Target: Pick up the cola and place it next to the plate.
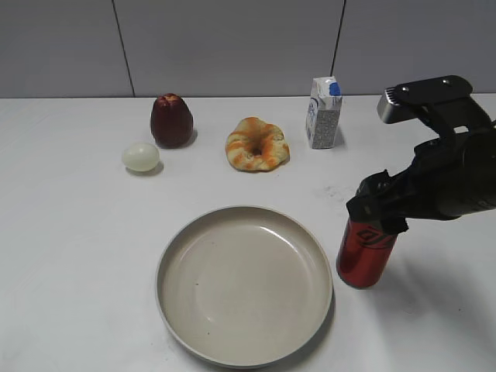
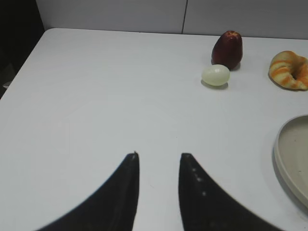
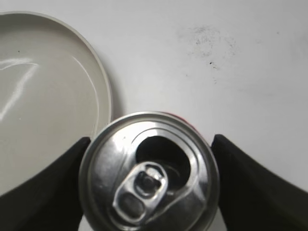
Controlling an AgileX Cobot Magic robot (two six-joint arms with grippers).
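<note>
On the white surface (image 1: 77, 256), the can (image 1: 364, 260) stands upright just beside the plate (image 1: 244, 283). The right end effector (image 3: 149, 180) grips it, so I judge only release remains; the left end effector (image 2: 159, 192) hangs open and empty.

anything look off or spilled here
No spill. The one odd thing is the cola: its top is already open, the tab pushed in over a dark hole. It stands upright beside the plate, with the right tool around it. A faint dark smudge marks the table beyond it.
</note>
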